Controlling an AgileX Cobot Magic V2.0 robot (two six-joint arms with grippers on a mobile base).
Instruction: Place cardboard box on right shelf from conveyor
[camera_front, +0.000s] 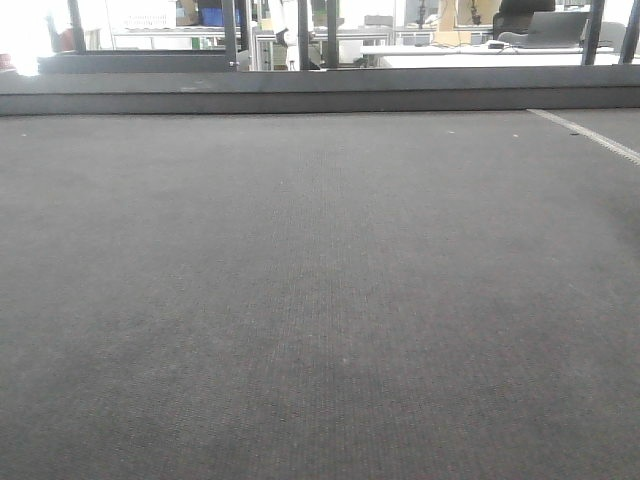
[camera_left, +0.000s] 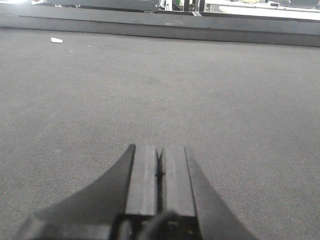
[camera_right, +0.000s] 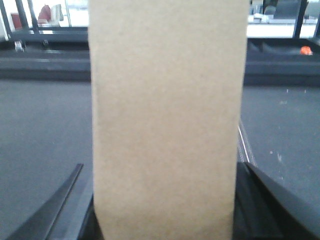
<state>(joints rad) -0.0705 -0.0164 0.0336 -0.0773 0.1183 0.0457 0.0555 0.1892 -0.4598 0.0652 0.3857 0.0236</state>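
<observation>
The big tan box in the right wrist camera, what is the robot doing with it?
The robot's right tool grips a plain tan rectangular cardboard box between its two dark fingers, so close that the box fills most of that view. The left tool is shut, holding nothing, low over the wide dark grey woven conveyor belt. No shelf shows in any view, so the box is not yet placed.

Blown-out daylight at windows far beyond the left tool, conveyor flatly, evenly lit, cardboard box blurred close to lens, soft grain throughout
</observation>
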